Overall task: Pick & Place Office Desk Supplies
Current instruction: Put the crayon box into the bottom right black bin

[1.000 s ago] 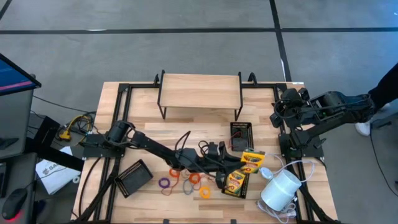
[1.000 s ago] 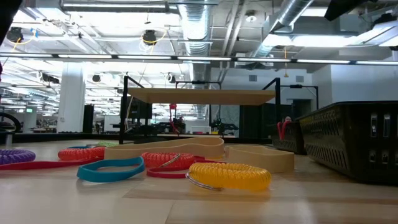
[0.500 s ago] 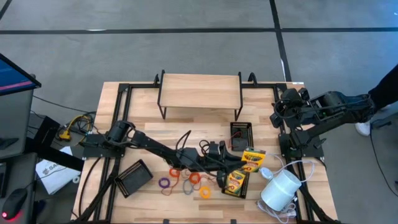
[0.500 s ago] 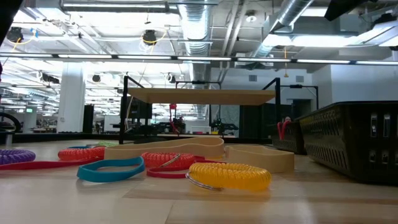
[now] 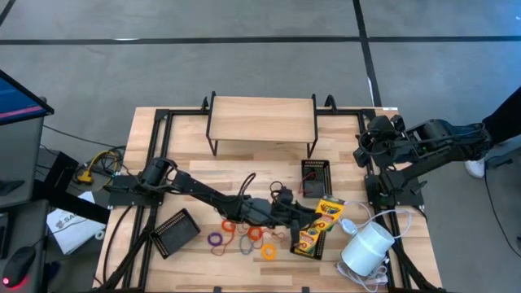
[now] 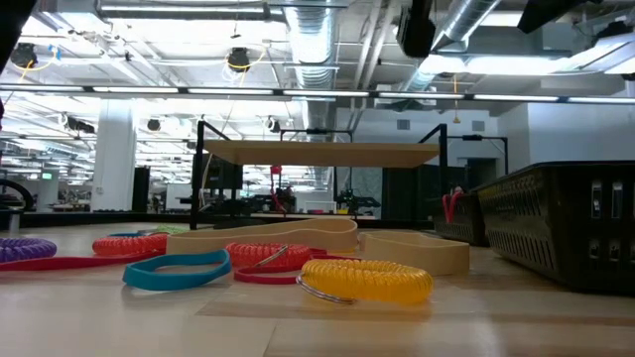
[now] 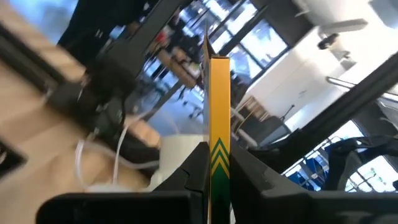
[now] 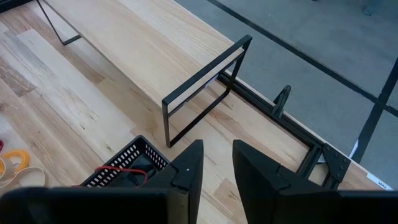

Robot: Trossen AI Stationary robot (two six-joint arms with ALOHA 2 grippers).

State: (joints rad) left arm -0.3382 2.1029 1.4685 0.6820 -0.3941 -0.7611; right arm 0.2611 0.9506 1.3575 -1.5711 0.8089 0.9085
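My left arm reaches across the table to two yellow-and-green crayon boxes. My left gripper (image 5: 301,231) is shut on the farther box (image 5: 309,238). The other box (image 5: 330,208) lies in the black mesh tray (image 5: 316,177). The left wrist view shows the held box (image 7: 219,124) edge-on, sticking out past the fingers. Coloured elastic loops lie on the wood near the table's near edge: purple (image 5: 214,240), orange (image 5: 255,234), yellow (image 5: 269,251). My right gripper (image 8: 216,167) waits at the table's far right corner, open by a narrow gap. My left gripper pinches the crayon box between its two fingers, one pad on each broad face (image 7: 219,163). The fingers come from the table's left, slanting upward. The box stands on edge in the hold, and its free end (image 7: 219,68) sticks out past the fingertips, clear of the table.
A wooden shelf riser (image 5: 262,119) stands at the far edge. A second black mesh tray (image 5: 175,232) lies near left. A white cylinder with a cord (image 5: 368,247) sits at the near right corner, close to the boxes. The low view shows a yellow coil loop (image 6: 365,280) in front.
My left gripper has come down toward the table with the farther crayon box and has tipped upward. The box is still off the wood and now shows narrower from above. A dark part of the arm has entered the top of the low view.
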